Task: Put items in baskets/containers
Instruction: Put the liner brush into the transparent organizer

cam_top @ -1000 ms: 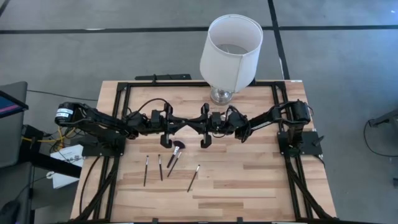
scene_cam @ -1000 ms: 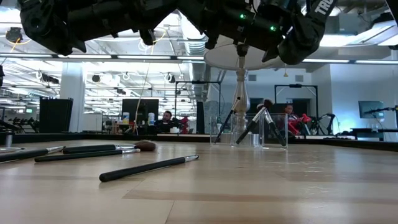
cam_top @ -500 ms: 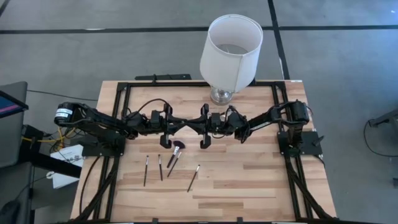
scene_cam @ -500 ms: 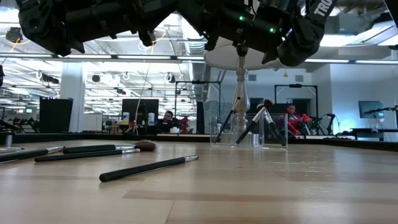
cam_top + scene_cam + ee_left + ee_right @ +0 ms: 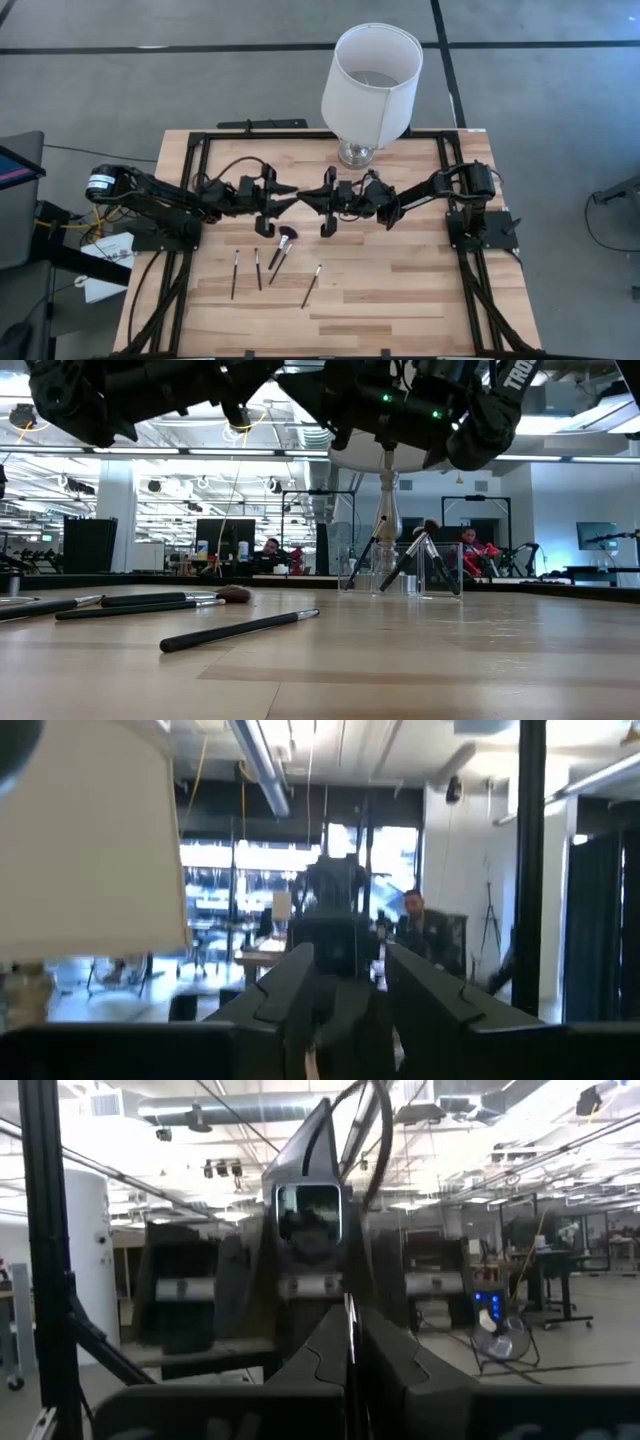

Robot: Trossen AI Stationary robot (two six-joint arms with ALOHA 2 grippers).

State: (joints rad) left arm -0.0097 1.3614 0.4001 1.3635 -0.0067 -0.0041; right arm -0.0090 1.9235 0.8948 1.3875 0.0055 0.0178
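Observation:
Several slim dark brushes lie flat on the wooden table: one, one, a fan-headed one and one. They also show in the low view. A clear tray stands by the lamp's base with a few brushes leaning in it; the arms hide it from above. My left gripper is open and empty in the left wrist view. My right gripper faces it, shut in the right wrist view. Both hang above the table's middle.
A tall lamp with a white shade stands on a glass base at the table's far edge, just behind the grippers. A black frame runs along the table's sides. Bare wood lies at the near right.
My left gripper has opened a little wider. My right gripper has moved a little toward the left. The brushes on the table have not moved.

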